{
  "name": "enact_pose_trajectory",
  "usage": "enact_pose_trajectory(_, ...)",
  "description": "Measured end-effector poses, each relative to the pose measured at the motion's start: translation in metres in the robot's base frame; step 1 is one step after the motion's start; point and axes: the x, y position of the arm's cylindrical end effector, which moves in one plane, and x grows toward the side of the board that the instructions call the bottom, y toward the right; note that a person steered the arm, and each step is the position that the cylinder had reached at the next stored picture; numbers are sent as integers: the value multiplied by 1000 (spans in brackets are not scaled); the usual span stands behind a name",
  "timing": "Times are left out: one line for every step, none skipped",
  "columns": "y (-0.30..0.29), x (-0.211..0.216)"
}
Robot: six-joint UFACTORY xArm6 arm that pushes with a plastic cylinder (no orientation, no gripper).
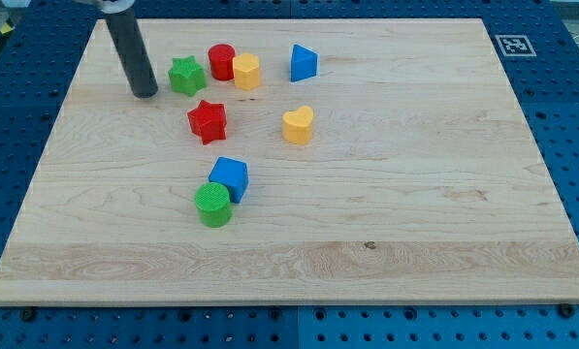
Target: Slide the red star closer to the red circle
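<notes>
The red star (208, 120) lies on the wooden board (415, 194) in the upper left part of the view. The red circle (221, 61) stands above it, a short way toward the view's top, between a green star (186, 76) on its left and a yellow hexagon (246, 71) touching its right side. My tip (145, 93) rests on the board to the left of the green star and up-left of the red star, apart from both.
A blue triangle (304, 63) sits right of the yellow hexagon. A yellow heart (298, 125) lies right of the red star. A blue cube (230, 178) and a green circle (212, 204) touch each other below the red star.
</notes>
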Motion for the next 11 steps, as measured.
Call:
enact_pose_trajectory(-8, 57)
enact_pose_trajectory(-8, 137)
enact_pose_trajectory(22, 179)
enact_pose_trajectory(75, 165)
enact_pose_trajectory(84, 148)
enact_pose_trajectory(90, 123)
enact_pose_trajectory(90, 112)
enact_pose_trajectory(94, 83)
enact_pose_trajectory(94, 67)
enact_pose_trajectory(96, 40)
enact_pose_trajectory(101, 20)
